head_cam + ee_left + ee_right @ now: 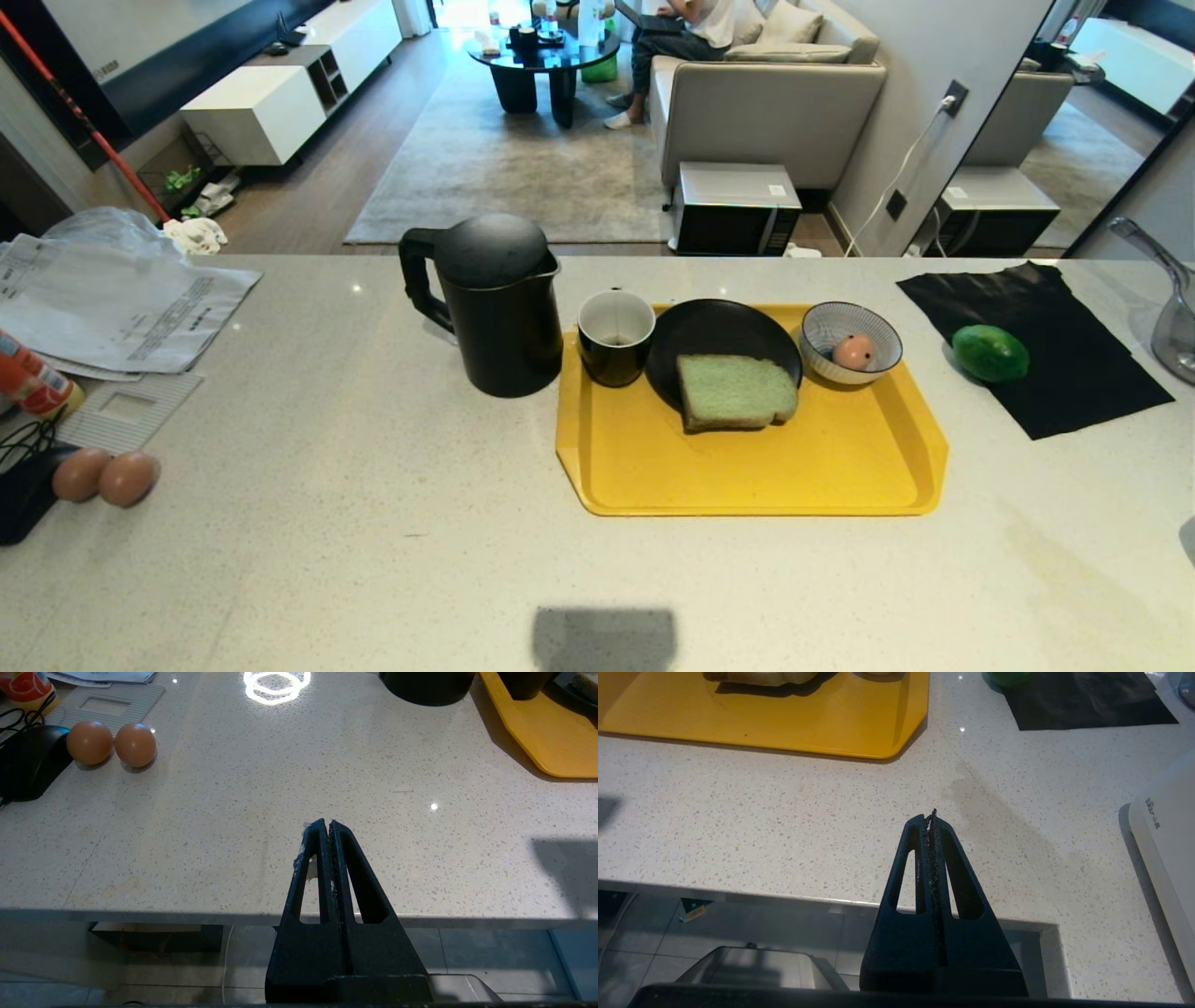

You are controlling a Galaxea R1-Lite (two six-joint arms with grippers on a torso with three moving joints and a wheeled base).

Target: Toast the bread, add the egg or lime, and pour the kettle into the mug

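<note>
A pale speckled counter [373, 523] is fronting a living room with a sofa [766, 103]. On it a yellow tray [747, 467] is carrying the mug [615, 337], the bread [735, 391] on a black plate [719, 331], and the egg [853, 352] in a striped bowl [822, 327]. The kettle [495, 303] is standing just left of the tray; the lime [991, 353] is lying on a black cloth [1074, 373]. The left gripper [328, 823] and right gripper [930, 815] are both clenched on nothing, hanging over the counter's near edge.
</note>
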